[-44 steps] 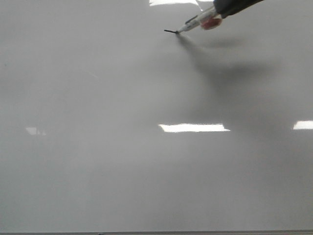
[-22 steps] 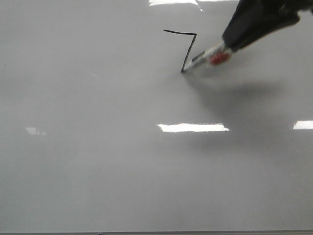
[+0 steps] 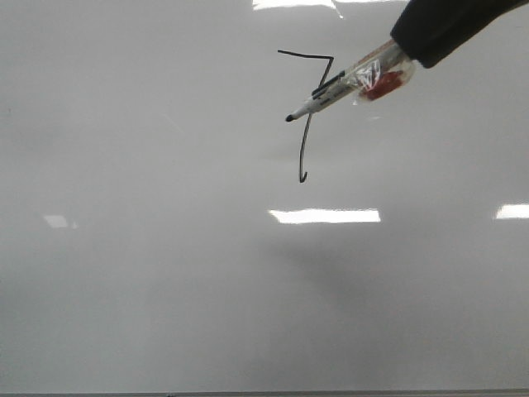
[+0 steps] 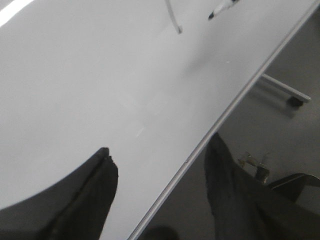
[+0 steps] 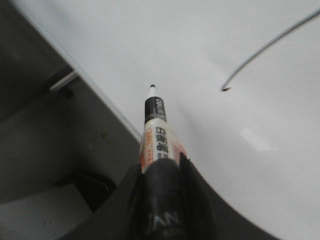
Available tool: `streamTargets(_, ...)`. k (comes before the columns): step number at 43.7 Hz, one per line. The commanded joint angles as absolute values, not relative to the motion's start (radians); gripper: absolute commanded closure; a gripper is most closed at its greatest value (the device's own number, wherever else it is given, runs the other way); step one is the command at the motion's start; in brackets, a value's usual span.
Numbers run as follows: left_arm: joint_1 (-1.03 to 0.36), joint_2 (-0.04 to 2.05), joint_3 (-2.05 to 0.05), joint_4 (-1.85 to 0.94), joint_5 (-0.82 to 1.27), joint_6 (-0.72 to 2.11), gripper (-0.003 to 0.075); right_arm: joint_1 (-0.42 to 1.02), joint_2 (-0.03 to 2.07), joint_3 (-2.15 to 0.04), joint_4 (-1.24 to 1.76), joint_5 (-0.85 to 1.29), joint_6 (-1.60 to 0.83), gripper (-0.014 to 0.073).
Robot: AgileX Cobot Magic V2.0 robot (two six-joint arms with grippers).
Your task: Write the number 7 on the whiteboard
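Note:
The number 7 [image 3: 304, 141] is a thin black line on the glossy grey-white whiteboard [image 3: 165, 248]: a short top bar, then a long downstroke ending in a small hook. My right gripper [image 3: 413, 37] at the top right is shut on a white marker [image 3: 343, 87] with red print, its black tip lifted clear of the board, left of the downstroke. In the right wrist view the marker [image 5: 156, 135] sticks out from the jaws and the hook end of the 7 [image 5: 226, 88] shows. My left gripper [image 4: 157, 165] is open and empty over the whiteboard's edge [image 4: 240, 95].
Bright rectangular light reflections [image 3: 325, 216] lie on the board. Beyond the board's edge a dark floor with a metal frame leg [image 4: 282, 90] shows in the left wrist view.
The marker drew the top bar, then the downstroke and hook. Its tip has now risen off the board and hovers beside the stroke.

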State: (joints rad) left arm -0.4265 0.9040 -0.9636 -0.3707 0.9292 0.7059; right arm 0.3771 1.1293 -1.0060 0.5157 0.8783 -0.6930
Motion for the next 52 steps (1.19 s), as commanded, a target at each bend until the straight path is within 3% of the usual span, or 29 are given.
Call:
streamTargets(1,-0.496,0.953,-1.032,-0.445,0.913,0.770,0.0281,0.411,1.049,-1.033,0.532,0.962,-0.788,0.0661)
streamTargets(7,-0.639,1.041,-1.079,-0.452,0.914,0.812,0.0196,0.446,0.991,-1.033,0.532,1.003,-0.802,0.0661)
streamTargets(20,-0.879,1.241,-1.160,-0.453,0.880,0.814,0.0193,0.450,0.976,-1.033,0.565,1.015,-0.812,0.0661)
streamTargets(48,-0.891,1.372,-1.176,-0.640,0.762,0.995,0.0196,0.450,0.976,-1.033,0.621,1.064,-0.827,0.0661)
streamTargets(52,-0.891,1.372,-1.176,-0.640,0.763,0.995,0.0230,0.450,0.976,-1.033,0.621,1.064,-0.827,0.0661)
